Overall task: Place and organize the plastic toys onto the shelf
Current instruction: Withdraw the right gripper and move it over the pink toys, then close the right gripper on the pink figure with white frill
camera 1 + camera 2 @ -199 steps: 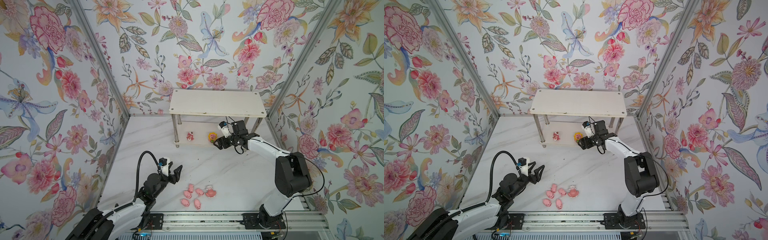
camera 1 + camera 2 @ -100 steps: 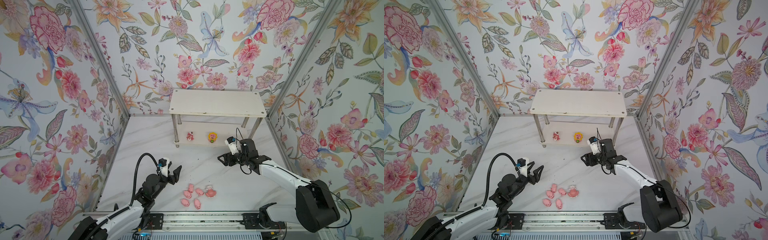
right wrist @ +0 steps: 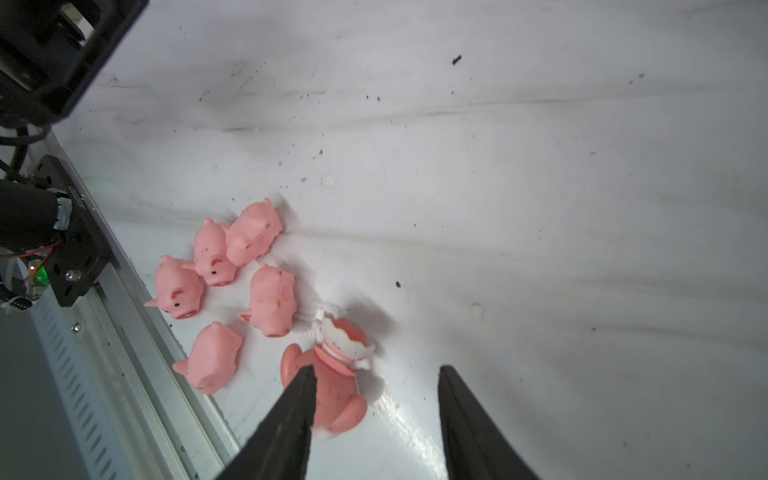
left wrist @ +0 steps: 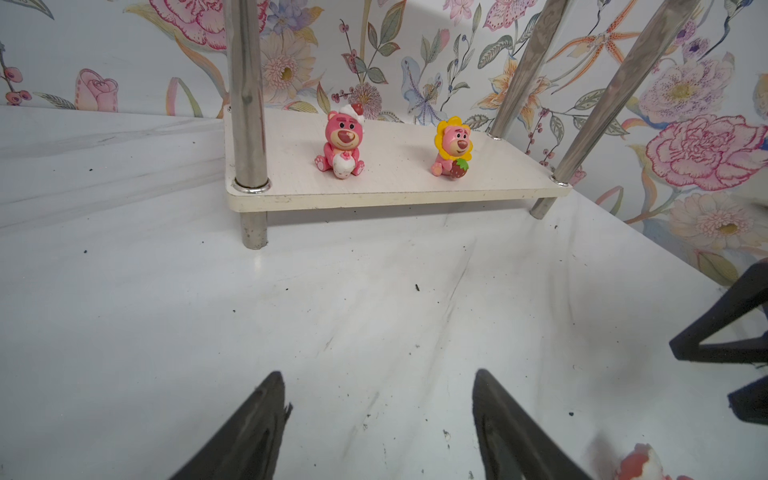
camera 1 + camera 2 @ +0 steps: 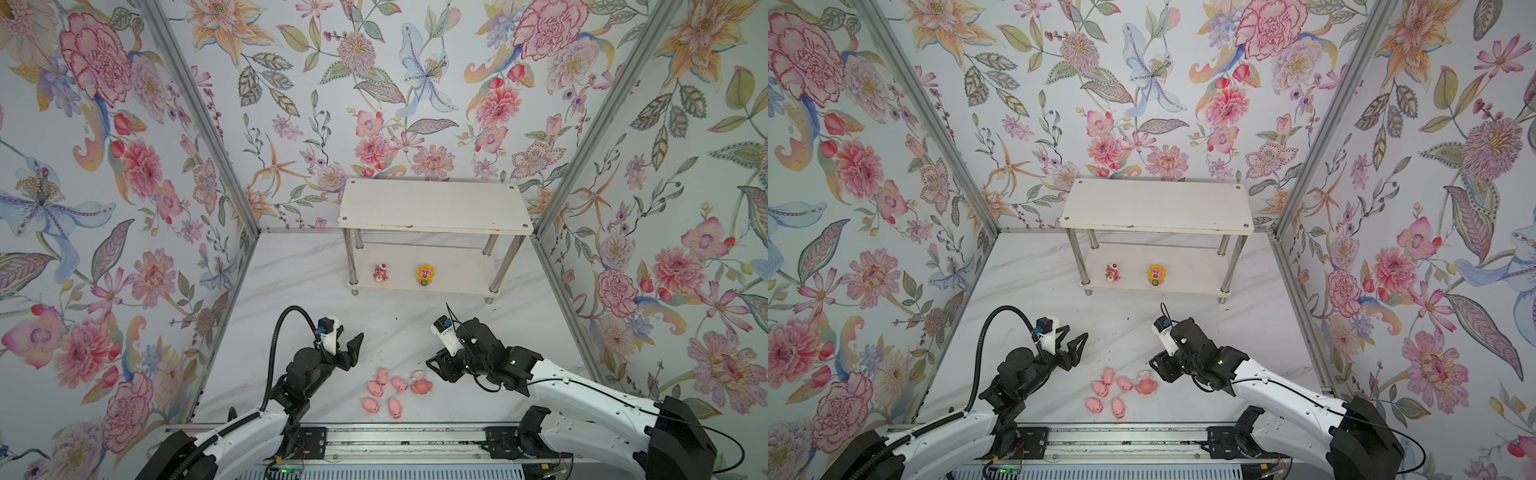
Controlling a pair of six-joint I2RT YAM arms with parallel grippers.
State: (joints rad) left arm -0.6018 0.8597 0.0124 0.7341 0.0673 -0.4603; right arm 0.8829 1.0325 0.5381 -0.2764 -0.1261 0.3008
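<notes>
Right gripper (image 5: 436, 369), brought back from the shelf (image 5: 434, 208), is being lowered with jaws apart; the pink-and-white toy (image 3: 340, 390) should be centred between them. Left gripper (image 5: 353, 347): jaws apart, empty.

R gripper (image 5: 434, 369): shelf (image 5: 434, 208) → pink-white toy (image 5: 422, 384) | jaws narrower

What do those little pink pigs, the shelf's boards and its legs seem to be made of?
Pink pigs: probably soft matte plastic or rubber; rounded moulded shapes, no shine, specks clinging.
Shelf boards: likely laminated wood board; faint grain, cream edge band.
Legs: chrome-look metal tubes; mirror-like reflections.
</notes>
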